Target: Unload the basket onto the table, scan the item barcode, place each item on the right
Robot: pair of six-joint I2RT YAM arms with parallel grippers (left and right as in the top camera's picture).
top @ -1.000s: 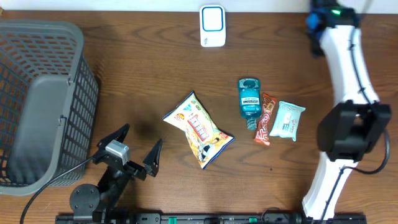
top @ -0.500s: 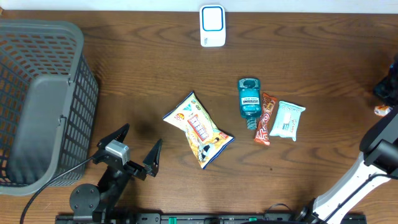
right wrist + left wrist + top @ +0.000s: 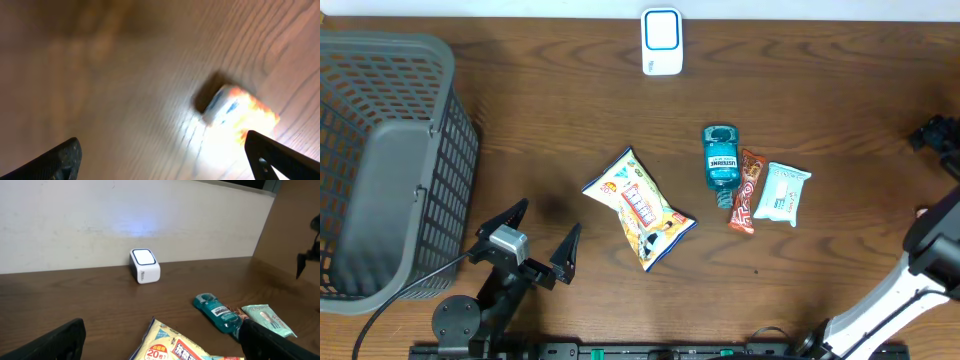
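The white barcode scanner (image 3: pixel 661 41) with a blue face stands at the table's far edge, and it shows in the left wrist view too (image 3: pixel 144 265). A yellow snack bag (image 3: pixel 640 207) lies mid-table, in front of my left gripper (image 3: pixel 548 222), which is open and empty. In the right wrist view my right gripper (image 3: pixel 165 155) is open over the bare wood. A small white and orange packet (image 3: pixel 240 107) lies blurred on the table beyond its fingers, apart from them. From overhead that gripper (image 3: pixel 940 135) is at the table's right edge.
A teal mouthwash bottle (image 3: pixel 720 158), a red candy bar (image 3: pixel 745 190) and a pale green wipes pack (image 3: pixel 782 193) lie side by side right of centre. A grey mesh basket (image 3: pixel 430 60) fills the left side. A pale wall backs the far edge.
The right arm swung from the far right corner to the right edge. Its gripper was shut on the small packet and has now opened, leaving it on the table. The left arm stayed still.
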